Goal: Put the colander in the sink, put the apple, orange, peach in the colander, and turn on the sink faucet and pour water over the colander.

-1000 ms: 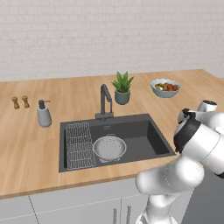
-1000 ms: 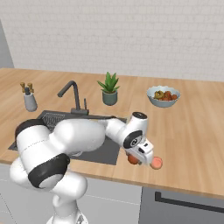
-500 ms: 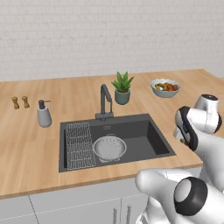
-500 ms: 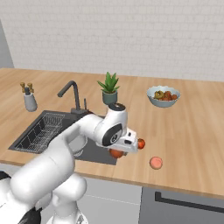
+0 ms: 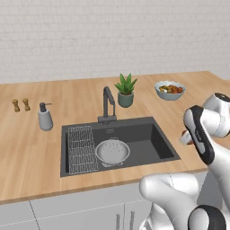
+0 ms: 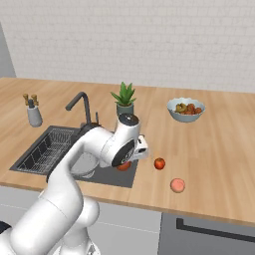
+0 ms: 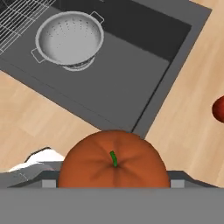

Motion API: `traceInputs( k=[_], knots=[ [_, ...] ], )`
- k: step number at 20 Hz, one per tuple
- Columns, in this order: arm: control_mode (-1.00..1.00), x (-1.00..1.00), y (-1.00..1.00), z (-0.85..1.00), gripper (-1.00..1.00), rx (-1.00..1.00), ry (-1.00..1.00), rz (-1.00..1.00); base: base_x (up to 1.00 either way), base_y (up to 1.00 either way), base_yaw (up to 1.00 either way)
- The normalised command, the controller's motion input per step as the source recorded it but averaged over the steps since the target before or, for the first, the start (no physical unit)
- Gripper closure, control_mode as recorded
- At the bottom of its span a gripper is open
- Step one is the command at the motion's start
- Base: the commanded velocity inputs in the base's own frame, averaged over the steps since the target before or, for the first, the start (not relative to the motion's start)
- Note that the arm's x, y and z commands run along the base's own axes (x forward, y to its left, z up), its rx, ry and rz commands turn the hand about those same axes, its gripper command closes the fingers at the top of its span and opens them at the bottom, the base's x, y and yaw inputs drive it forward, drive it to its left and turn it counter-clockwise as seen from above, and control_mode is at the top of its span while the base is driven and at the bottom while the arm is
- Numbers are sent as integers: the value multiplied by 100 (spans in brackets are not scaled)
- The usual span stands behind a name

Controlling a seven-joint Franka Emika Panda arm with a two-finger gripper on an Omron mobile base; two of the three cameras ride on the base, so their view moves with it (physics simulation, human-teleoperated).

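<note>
One fruit is in your grip: the gripper [image 6: 125, 164] is clenched on the orange [image 7: 113, 160], held above the counter [image 6: 214, 144] at the sink's [image 5: 157, 143] right rim, the forearm bent back toward the base. Your colander [image 5: 112, 151] sits in the basin beside the wire rack [image 5: 81, 148]. The apple [image 6: 159, 163] and peach [image 6: 177, 186] lie on the wood (well apart from the bowl of food [image 6: 186, 109]).
</note>
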Motion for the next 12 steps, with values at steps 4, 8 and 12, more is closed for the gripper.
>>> traceInputs(
  k=[4, 8, 12],
  knots=[
    [-100, -2, 63, 53, 100, 7, -18, 25, 0, 0, 0],
    [-100, 0, 77, 30, 100, 7, -7, 26, 0, 0, 0],
    [-100, 7, 75, 4, 100, 10, 0, 27, 0, 0, 0]
  ],
)
